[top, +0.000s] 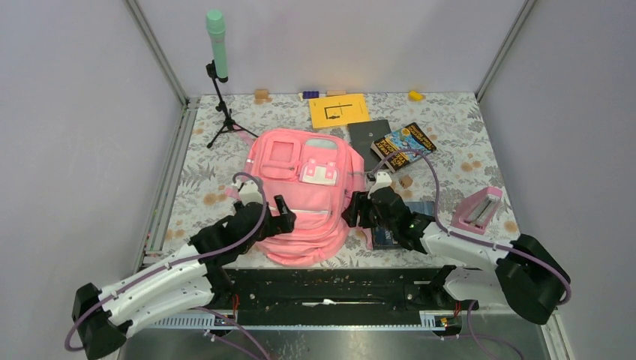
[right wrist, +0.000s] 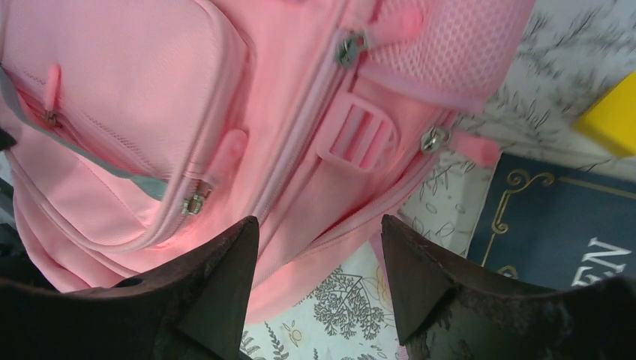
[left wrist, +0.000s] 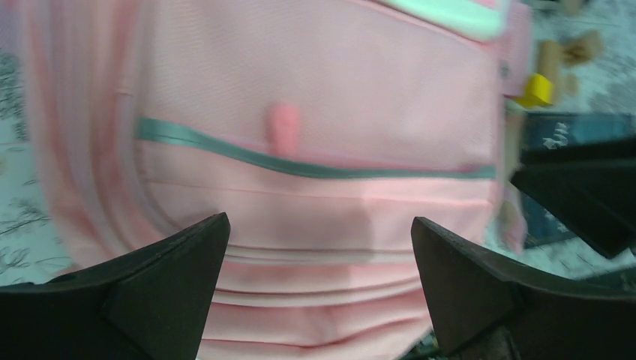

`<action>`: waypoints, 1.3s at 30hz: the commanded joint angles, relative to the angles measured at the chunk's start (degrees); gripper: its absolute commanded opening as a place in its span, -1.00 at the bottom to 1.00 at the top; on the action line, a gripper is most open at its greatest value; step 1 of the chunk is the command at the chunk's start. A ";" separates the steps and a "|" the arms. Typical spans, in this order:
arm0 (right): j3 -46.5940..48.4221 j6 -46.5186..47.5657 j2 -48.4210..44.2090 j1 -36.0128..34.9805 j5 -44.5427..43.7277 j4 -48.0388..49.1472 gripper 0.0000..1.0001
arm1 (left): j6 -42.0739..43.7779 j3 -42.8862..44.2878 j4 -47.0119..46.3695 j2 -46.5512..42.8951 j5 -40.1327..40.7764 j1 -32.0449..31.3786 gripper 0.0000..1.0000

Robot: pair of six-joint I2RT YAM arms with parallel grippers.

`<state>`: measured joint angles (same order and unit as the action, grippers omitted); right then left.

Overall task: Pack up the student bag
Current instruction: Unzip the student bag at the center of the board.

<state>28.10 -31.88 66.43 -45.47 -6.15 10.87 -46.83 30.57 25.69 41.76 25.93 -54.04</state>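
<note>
The bag [top: 304, 195] lies flat mid-way on the surface [top: 465, 127], seemingly zipped, with the left pincer [top: 283, 214] gaping wide and the right pincer [top: 356, 211] partly open and empty, so opening comes first: next, pinch a zip pull [right wrist: 196, 201].

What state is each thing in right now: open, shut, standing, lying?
Large soft pink fabric backpack: lying flat, front pocket zip shut.
Left claw: open, empty.
Right claw: open, empty.
Colourful paperback book: closed, lying flat.
Yellow paper sheet: lying flat.
Green cylinder on black tripod: upright.
</note>
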 commanded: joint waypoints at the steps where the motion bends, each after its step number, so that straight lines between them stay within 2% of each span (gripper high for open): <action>1: -1.60 -7.22 2.86 -1.67 2.48 8.74 0.35 | -1.70 -3.51 -2.32 -1.82 -7.32 7.70 0.97; 6: -0.87 -6.26 3.23 -3.47 -0.37 7.77 0.37 | -2.60 -4.98 -0.91 -3.34 -7.33 10.99 0.98; 16: -0.97 -7.79 5.30 -5.12 -1.54 10.87 0.32 | -4.85 -4.72 8.73 -4.69 -1.99 11.46 0.97; 20: -1.04 -8.32 5.74 -6.06 -2.27 11.09 0.31 | -5.62 -5.08 9.79 -5.23 -2.06 11.47 0.98; 22: -1.11 -8.46 5.98 -6.57 -2.39 11.19 0.31 | -6.25 -6.51 8.31 -5.59 -2.89 11.46 0.97; 25: -1.11 -8.64 6.32 -7.39 -2.99 11.38 0.31 | -4.30 -9.05 0.39 -7.27 -4.40 11.94 0.96; 27: -1.02 -8.53 6.52 -7.76 -3.23 11.29 0.29 | -2.22 -9.56 -4.52 -6.66 -6.11 13.53 0.77; 30: -1.01 -8.51 6.21 -8.28 -3.67 10.91 0.26 | -0.59 -9.45 -8.83 -2.54 -9.50 18.19 0.26; 35: -1.00 -7.31 4.38 -9.06 -5.62 9.23 0.23 | 3.89 -9.55 -16.51 4.63 -16.26 25.69 -0.27; 37: -1.07 -6.47 3.42 -9.17 -6.28 8.30 0.22 | 6.49 -8.80 -19.23 6.49 -17.98 27.18 -0.60; 39: -0.98 -5.73 2.67 -9.33 -7.07 7.46 0.22 | 9.89 -7.10 -22.16 8.39 -18.95 27.92 -0.72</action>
<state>25.98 -39.24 71.66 -54.02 -9.61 19.35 -44.47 21.06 14.83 47.37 12.43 -27.68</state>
